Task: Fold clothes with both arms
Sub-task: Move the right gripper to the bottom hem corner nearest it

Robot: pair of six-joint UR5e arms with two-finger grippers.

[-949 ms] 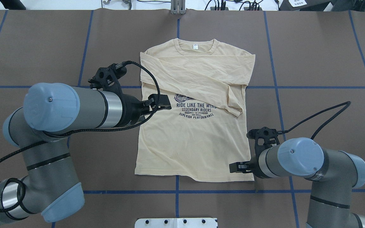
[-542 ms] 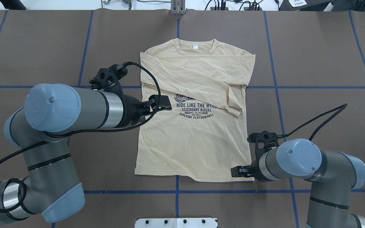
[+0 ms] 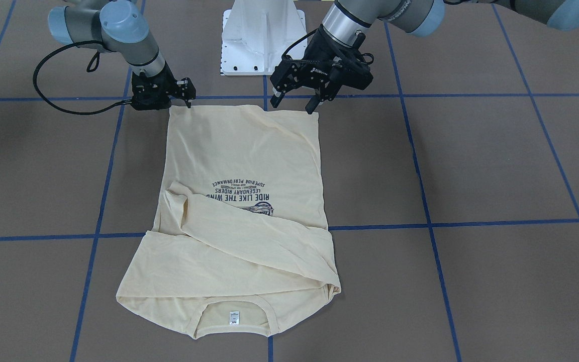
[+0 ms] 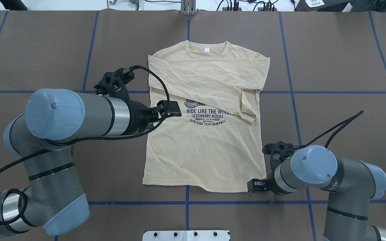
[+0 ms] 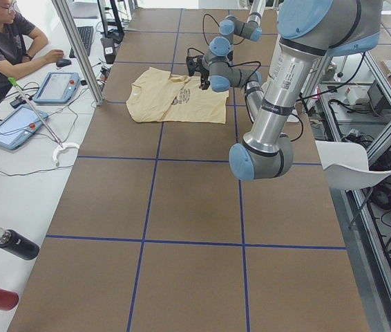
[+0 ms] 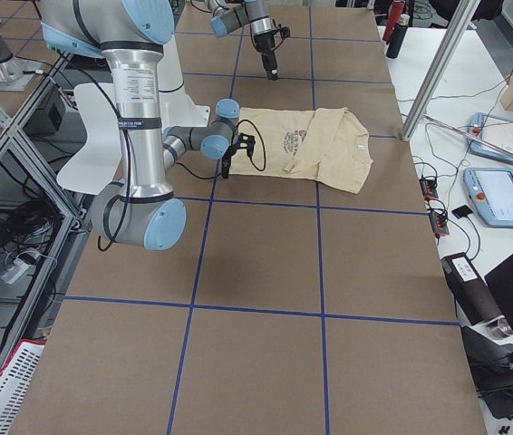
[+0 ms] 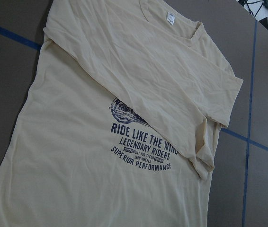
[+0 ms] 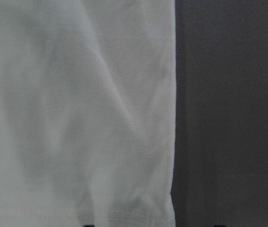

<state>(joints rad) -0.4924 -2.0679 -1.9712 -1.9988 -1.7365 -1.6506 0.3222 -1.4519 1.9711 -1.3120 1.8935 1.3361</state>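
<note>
The clothes are one cream-yellow T-shirt (image 4: 206, 147) lying flat, print up, collar at the far side and both long sleeves folded across the chest; it also shows in the front view as the shirt (image 3: 239, 151). My left gripper (image 4: 173, 108) hangs open well above the shirt's left side, holding nothing; from the front, the left gripper (image 3: 293, 104) has its fingers spread. My right gripper (image 4: 252, 185) is down at the hem's near right corner, and the same right gripper (image 3: 185, 100) is open. The right wrist view shows the hem corner (image 8: 162, 208) between two dark fingertips.
The white pedestal base (image 4: 186, 235) stands at the near table edge. Blue tape lines (image 4: 290, 92) cross the brown table. In the left side view, a person (image 5: 5, 41) sits at a desk with tablets (image 5: 56, 86), and bottles (image 5: 16, 243) lie nearby.
The right gripper has moved down and toward the near edge, reaching the hem's right corner. The left arm has hardly moved, and the shirt lies as before.
</note>
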